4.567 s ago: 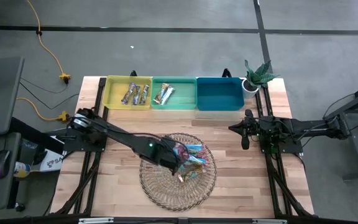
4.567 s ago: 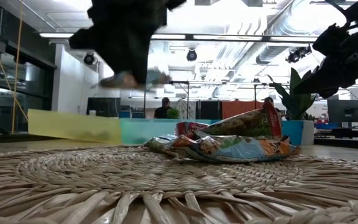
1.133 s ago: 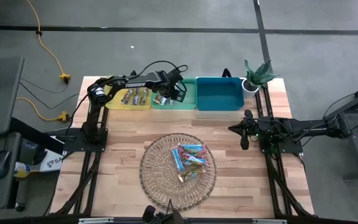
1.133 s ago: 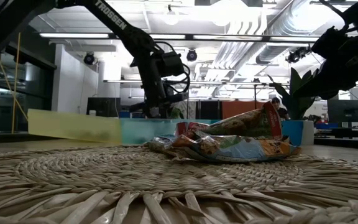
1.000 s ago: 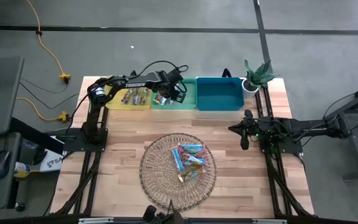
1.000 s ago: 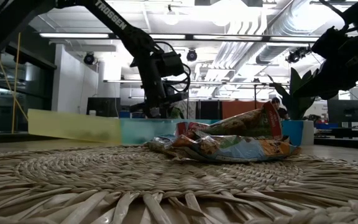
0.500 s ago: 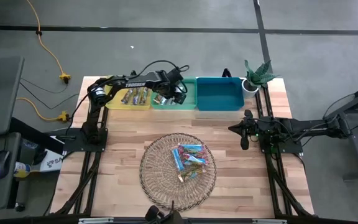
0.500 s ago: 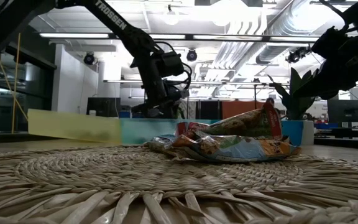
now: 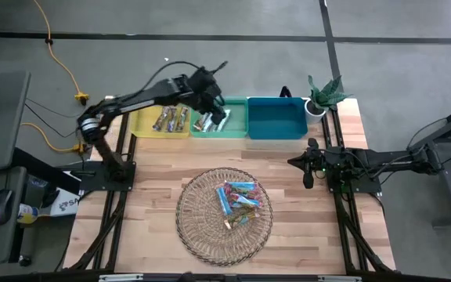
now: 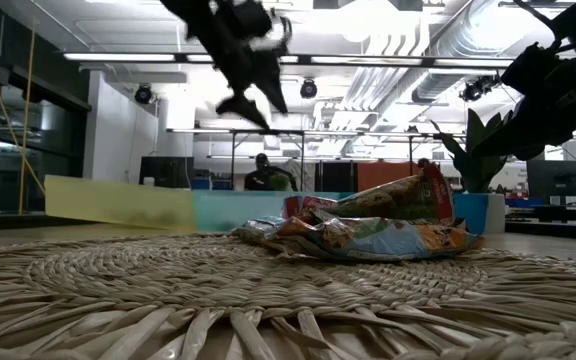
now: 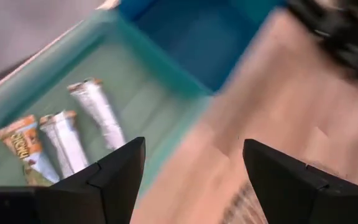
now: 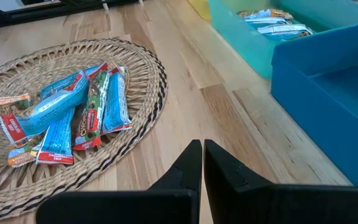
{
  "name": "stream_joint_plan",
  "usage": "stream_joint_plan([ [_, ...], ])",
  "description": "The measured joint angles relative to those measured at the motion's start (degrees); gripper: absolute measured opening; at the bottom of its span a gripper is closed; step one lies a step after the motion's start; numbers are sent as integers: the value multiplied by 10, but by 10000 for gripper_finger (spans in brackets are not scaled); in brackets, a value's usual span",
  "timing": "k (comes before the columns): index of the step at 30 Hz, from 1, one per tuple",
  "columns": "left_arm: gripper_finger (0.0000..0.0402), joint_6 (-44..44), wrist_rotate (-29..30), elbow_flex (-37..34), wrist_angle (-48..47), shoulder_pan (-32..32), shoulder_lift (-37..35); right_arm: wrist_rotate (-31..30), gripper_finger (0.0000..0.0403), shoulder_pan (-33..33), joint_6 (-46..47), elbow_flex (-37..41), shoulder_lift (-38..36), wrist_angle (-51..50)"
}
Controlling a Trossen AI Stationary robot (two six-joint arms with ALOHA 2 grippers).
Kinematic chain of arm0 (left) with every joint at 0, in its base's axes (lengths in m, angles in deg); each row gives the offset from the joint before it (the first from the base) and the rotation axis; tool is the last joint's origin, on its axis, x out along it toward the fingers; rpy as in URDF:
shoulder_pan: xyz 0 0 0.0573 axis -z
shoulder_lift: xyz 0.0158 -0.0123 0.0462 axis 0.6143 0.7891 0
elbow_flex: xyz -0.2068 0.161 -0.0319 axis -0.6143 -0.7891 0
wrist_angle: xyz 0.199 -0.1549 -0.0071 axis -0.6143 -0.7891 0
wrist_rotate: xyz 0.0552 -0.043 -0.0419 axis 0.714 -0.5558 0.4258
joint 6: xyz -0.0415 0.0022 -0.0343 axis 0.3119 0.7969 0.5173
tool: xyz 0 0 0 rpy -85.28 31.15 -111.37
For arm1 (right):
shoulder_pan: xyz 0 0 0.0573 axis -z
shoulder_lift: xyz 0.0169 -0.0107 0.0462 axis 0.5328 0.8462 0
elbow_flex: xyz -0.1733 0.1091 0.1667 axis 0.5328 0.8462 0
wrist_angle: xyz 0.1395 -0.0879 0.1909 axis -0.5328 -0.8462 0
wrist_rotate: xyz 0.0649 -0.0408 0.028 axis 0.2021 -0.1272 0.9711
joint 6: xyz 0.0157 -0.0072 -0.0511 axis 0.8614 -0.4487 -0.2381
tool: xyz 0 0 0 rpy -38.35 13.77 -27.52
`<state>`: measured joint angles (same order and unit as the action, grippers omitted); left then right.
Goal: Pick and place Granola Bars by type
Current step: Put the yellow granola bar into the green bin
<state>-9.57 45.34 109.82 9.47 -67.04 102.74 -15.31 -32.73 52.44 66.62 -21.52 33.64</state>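
Observation:
My left gripper [image 9: 216, 110] [image 11: 194, 180] hangs open and empty above the green bin [image 9: 219, 117]. Three granola bars [image 11: 67, 134] lie flat on that bin's floor. Brown-silver bars [image 9: 171, 119] lie in the yellow bin [image 9: 143, 117] to its left. A pile of light blue and teal-pink granola bars [image 9: 237, 200] [image 12: 73, 118] rests on the round wicker tray [image 9: 202, 235]. My right gripper [image 9: 296, 162] [image 12: 202, 149] waits shut at the table's right side, touching nothing.
A blue bin [image 9: 276, 117] stands right of the green one at the far edge. A potted plant [image 9: 322, 95] sits at the far right corner. Bare wood [image 9: 155, 168] lies between the bins and the tray.
My left gripper has opened low in the green bin, then risen well clear of it and tipped nearer to level, its wrist rolling as it rose. The bars on the tray have not moved.

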Motion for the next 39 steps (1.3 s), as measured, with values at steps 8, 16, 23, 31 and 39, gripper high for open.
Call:
stream_joint_plan([
  [8,268,-92,-68,-112,-19,73,-151,0,0,0,0,0,0,0],
  [16,268,-174,-125,-253,14,209,-225,0,0,0,0,0,0,0],
  [23,268,-405,-9,-299,80,341,-203,0,0,0,0,0,0,0],
  [31,268,-598,72,-302,167,426,-125,0,0,0,0,0,0,1],
  [39,268,-730,87,-303,187,451,-44,0,0,0,0,0,0,0],
])
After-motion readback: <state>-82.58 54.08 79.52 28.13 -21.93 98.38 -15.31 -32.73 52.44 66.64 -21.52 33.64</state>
